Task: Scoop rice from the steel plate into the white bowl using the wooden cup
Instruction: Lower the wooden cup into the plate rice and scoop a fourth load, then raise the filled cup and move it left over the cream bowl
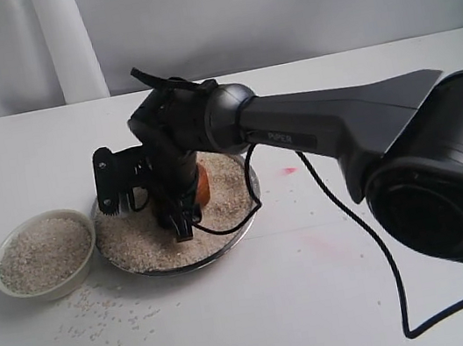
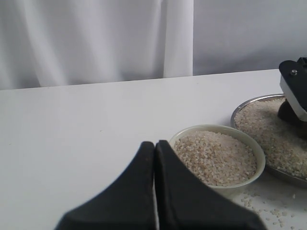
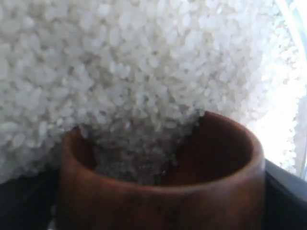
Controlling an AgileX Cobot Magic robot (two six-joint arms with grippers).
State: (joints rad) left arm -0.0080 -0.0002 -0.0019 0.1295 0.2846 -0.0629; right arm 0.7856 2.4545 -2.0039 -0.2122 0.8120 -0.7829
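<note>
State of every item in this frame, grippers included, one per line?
steel plate: on table, holding rice heap
white bowl: upright, nearly full
rice: in steel plate and white bowl, some spilled on table
wooden cup: tipped, mouth dug into rice, partly filled
right gripper: shut on wooden cup
left gripper: shut, empty

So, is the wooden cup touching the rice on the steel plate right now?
Touching. The right wrist view shows rice spilling into the mouth of the wooden cup, grains lying against its inner wall.

One steel plate [image 1: 226,247], one white bowl [image 1: 56,291], one wooden cup [image 3: 158,201]
</note>
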